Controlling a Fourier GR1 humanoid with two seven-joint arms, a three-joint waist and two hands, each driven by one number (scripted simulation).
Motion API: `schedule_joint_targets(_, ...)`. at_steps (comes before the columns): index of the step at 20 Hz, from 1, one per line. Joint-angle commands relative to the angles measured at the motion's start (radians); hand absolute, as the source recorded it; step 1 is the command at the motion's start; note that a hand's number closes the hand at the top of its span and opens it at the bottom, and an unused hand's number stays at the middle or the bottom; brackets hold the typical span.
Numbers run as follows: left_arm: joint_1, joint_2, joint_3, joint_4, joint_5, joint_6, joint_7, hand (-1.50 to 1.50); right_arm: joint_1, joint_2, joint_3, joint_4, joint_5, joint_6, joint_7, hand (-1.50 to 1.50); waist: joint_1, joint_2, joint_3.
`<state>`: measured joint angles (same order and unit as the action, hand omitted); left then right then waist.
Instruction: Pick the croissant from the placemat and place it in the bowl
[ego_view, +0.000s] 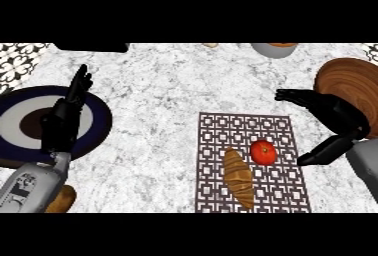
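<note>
A long golden-brown croissant (238, 178) lies on the patterned placemat (251, 127), left of a red tomato (263, 152). The wooden bowl (353, 85) sits at the right edge, beyond the mat. My right hand (336, 116) hovers between the bowl and the mat, above and right of the tomato, with its fingers spread and relaxed, holding nothing. My left hand (65, 112) rests open at the left, fingers up, over a dark blue and white plate (96, 117).
A grey bowl (274, 48) with something orange in it stands at the back, and a small pale object (211, 45) lies to its left. A dark box (92, 47) sits at the back left. A brown object (63, 199) shows beside my left forearm.
</note>
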<state>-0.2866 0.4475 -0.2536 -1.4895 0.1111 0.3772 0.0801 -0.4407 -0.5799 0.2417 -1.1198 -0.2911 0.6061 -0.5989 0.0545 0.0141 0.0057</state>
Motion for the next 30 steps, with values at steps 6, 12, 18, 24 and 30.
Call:
schedule_joint_targets(6, 0.002, 0.01, 0.027, -0.038, -0.019, 0.02, 0.059, 0.0, -0.148, -0.11, 0.169, -0.027, 0.341, 0.023, -0.146, -1.5, -0.025, -0.01, -0.004)
schedule_joint_targets(12, 0.038, 0.017, 0.035, -0.074, -0.021, -0.009, 0.069, 0.0, -0.232, -0.003, 0.324, -0.028, 0.509, -0.055, -0.076, -1.5, -0.027, -0.011, -0.005)
schedule_joint_targets(18, 0.021, 0.019, 0.071, -0.069, -0.024, -0.036, 0.098, 0.0, -0.239, 0.002, 0.38, -0.135, 0.534, 0.036, 0.013, -1.5, -0.046, -0.015, -0.006)
schedule_joint_targets(24, 0.056, -0.02, 0.089, -0.029, -0.053, -0.037, 0.024, 0.0, -0.203, 0.064, 0.462, -0.227, 0.64, 0.018, 0.127, -1.5, -0.057, -0.016, -0.006)
schedule_joint_targets(30, 0.123, -0.016, 0.107, -0.085, -0.066, -0.073, 0.03, 0.0, -0.2, 0.12, 0.483, -0.085, 0.809, -0.037, 0.128, -1.5, -0.042, -0.014, -0.006)
